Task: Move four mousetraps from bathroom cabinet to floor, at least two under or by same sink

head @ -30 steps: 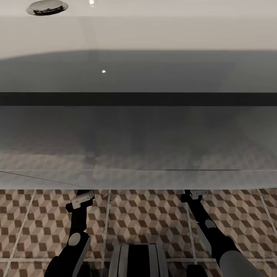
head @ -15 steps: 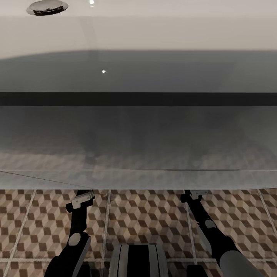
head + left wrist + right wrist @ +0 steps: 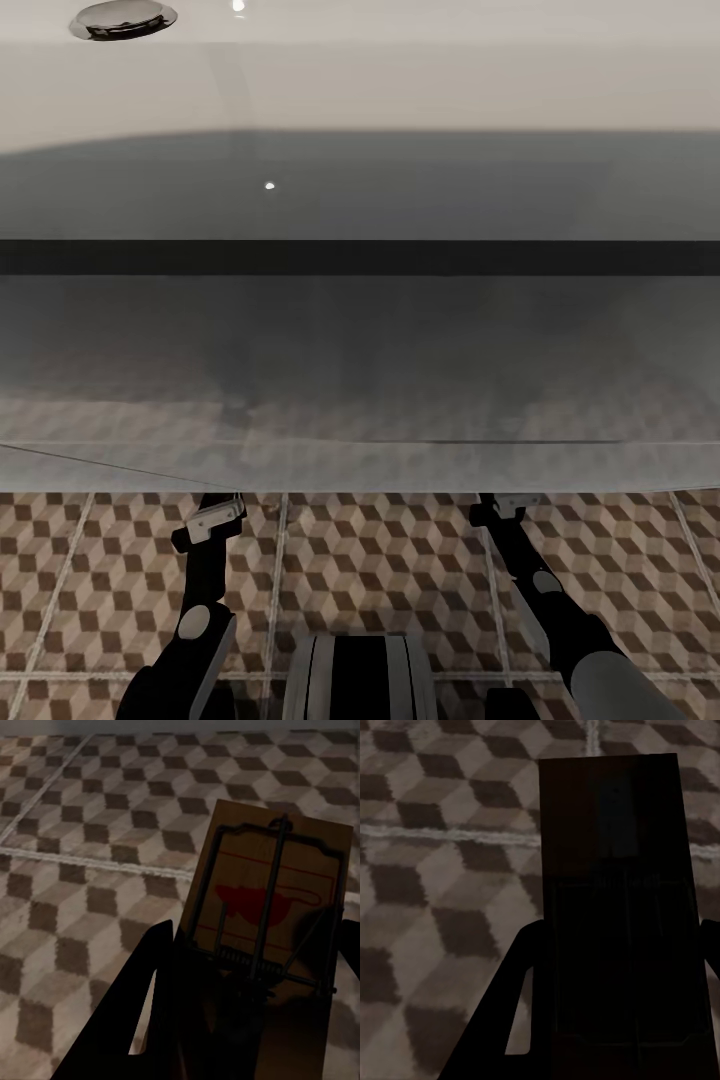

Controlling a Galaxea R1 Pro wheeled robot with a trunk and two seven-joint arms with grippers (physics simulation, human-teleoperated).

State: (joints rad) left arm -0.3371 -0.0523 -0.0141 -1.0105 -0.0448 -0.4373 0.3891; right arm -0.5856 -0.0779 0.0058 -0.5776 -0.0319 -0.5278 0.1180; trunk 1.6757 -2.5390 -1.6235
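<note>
Between the left claw [image 3: 247,1020] fingers sits a mousetrap [image 3: 270,892], gripped, spring side up, above the floor [image 3: 75,832]. Right claw [image 3: 615,1020] grips a dark trap [image 3: 611,832]. Ahead of both arms stands the sink [image 3: 360,90].

**Gloss above, matt tile below**

The sink [image 3: 360,90] in front of me looks like glossy white ceramic, its grey underside smooth enough to mirror the floor pattern, with a polished metal drain [image 3: 122,18] at its far left corner. The bathroom floor [image 3: 380,570] is matt printed tile with pale grout. In my left hand [image 3: 247,1020] the mousetrap [image 3: 270,892] is red-printed tan wood with a thin black metal spring bar. My arms are matt black plastic with grey shells.
</note>
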